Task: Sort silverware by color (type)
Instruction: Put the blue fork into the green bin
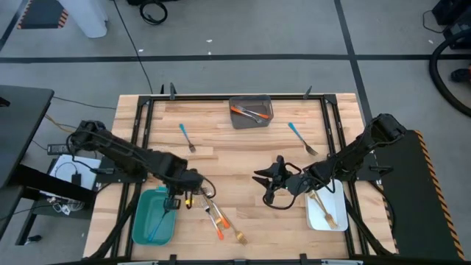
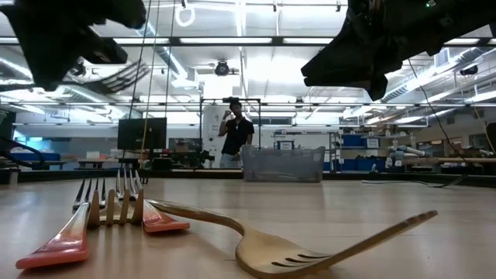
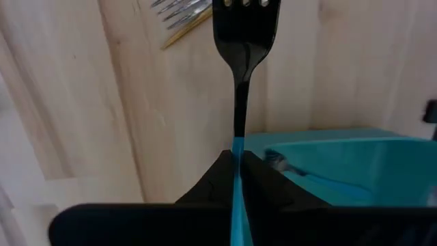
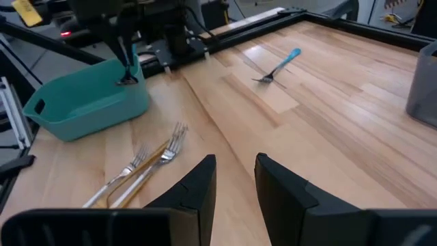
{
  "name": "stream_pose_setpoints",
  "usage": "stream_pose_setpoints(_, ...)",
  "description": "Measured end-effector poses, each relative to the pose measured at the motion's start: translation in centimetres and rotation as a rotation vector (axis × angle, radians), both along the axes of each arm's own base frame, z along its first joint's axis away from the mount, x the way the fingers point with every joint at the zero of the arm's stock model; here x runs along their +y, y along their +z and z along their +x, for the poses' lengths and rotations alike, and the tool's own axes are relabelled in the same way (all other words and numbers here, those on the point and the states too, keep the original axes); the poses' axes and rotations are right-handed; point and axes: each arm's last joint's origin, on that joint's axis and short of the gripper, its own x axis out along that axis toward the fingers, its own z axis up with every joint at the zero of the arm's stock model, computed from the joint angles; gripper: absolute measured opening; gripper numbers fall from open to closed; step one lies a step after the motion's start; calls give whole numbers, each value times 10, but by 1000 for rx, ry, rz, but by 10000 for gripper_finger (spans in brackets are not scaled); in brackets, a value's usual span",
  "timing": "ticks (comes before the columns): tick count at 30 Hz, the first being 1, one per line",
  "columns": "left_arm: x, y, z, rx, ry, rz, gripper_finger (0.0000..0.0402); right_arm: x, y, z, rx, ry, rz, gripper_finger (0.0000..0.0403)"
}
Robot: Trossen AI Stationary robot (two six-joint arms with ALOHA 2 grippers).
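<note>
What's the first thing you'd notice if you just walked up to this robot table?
The left claw pinching a blue-handled fork right at the teal bin's edge, at the table's near left. Next, the right claw, open and empty over mid-table, and the mixed pile of forks lying beside the teal bin.

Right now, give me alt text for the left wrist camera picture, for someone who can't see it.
The left gripper has its fingers shut on the handle of a blue-handled fork, tines pointing away, held over a corner of a teal bin with another blue utensil inside. Silver fork tines with a gold piece lie farther off on the wooden table.
</note>
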Motion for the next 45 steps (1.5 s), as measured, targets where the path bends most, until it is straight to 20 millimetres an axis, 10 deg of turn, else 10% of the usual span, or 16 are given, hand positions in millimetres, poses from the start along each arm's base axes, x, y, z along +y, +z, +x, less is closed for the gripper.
stream_pose_setpoints(45, -111, 13, -93, -224, 547, 7, 27, -24, 17, 14, -108, -58, -149, 109)
